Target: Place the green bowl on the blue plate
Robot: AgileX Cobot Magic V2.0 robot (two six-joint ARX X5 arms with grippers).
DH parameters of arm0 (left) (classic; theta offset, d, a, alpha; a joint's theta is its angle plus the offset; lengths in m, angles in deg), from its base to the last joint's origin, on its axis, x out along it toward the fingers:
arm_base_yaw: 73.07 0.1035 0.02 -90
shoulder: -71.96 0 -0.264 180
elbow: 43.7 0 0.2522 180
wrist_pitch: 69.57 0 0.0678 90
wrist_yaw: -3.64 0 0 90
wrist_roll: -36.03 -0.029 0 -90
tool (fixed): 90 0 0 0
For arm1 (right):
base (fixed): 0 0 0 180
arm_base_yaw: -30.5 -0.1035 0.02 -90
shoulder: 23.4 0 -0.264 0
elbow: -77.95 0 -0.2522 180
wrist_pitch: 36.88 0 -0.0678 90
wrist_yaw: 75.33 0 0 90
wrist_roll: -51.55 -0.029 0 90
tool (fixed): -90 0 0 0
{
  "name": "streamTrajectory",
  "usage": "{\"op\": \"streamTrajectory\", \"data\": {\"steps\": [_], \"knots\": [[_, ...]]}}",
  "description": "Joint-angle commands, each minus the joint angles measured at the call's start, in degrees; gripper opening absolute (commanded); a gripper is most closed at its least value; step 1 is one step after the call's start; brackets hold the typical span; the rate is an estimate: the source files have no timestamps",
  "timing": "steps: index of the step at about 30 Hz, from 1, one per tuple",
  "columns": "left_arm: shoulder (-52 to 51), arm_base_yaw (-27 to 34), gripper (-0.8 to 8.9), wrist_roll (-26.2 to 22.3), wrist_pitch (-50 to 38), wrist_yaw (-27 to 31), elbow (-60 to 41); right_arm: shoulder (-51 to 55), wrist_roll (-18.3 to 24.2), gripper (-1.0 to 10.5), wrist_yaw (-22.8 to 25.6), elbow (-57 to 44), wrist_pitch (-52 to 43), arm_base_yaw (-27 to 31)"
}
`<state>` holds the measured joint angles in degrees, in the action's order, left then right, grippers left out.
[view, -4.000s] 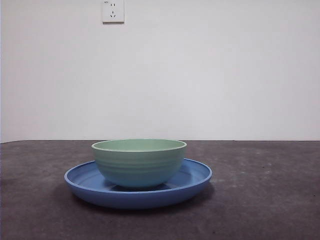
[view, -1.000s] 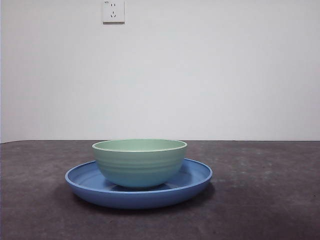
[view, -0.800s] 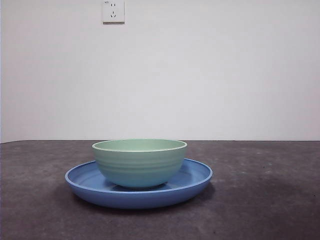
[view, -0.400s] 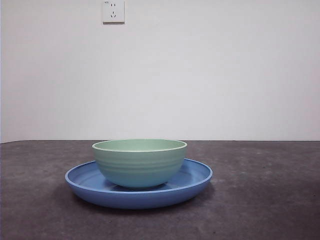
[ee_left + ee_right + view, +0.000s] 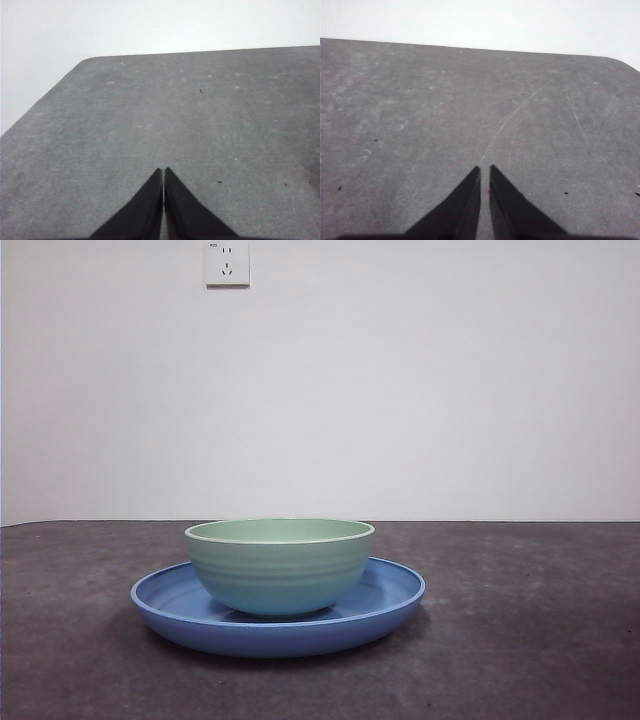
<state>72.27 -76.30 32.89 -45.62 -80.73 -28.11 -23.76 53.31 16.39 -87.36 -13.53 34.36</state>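
The green bowl [image 5: 279, 565] stands upright inside the blue plate [image 5: 390, 595], near the middle of the table in the front view. No arm shows in that view. My left gripper [image 5: 163, 172] is shut over bare table, with nothing between its jaws. My right gripper [image 5: 485, 170] is also shut over bare table, a thin gap between its tips. Neither wrist view shows the bowl or the plate.
A dark grey table [image 5: 530, 640] runs back to a white wall with a socket [image 5: 226, 262] high up. The left wrist view shows a rounded table corner [image 5: 87, 60]; the right wrist view shows another corner [image 5: 620, 61].
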Motion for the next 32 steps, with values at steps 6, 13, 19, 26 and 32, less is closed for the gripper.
{"op": "streamTrajectory", "data": {"steps": [6, 13, 19, 26, 32], "knots": [[-0.13, 0.07, 0.07, -0.28, 0.42, -0.11, -1.14, 0.15, 1.29, 0.3, 0.22, -0.31, -0.63, -1.44], [-0.13, 0.07, 0.07, -0.28, 0.42, -0.11, -1.14, 0.15, 1.29, 0.3, 0.02, -0.31, -0.72, -2.16], [-0.13, 0.07, 0.07, -0.28, 0.42, -0.11, -1.14, 0.15, 1.29, 0.3, 0.04, -0.31, -0.72, -2.16], [-0.13, 0.07, 0.07, -0.28, 0.42, -0.11, -1.14, 0.15, 1.29, 0.3, 0.04, -0.31, -0.72, -2.16], [-0.13, 0.07, 0.07, -0.28, 0.42, -0.11, -1.14, 0.15, 1.29, 0.3, 0.04, -0.28, -0.74, -2.16]]}}
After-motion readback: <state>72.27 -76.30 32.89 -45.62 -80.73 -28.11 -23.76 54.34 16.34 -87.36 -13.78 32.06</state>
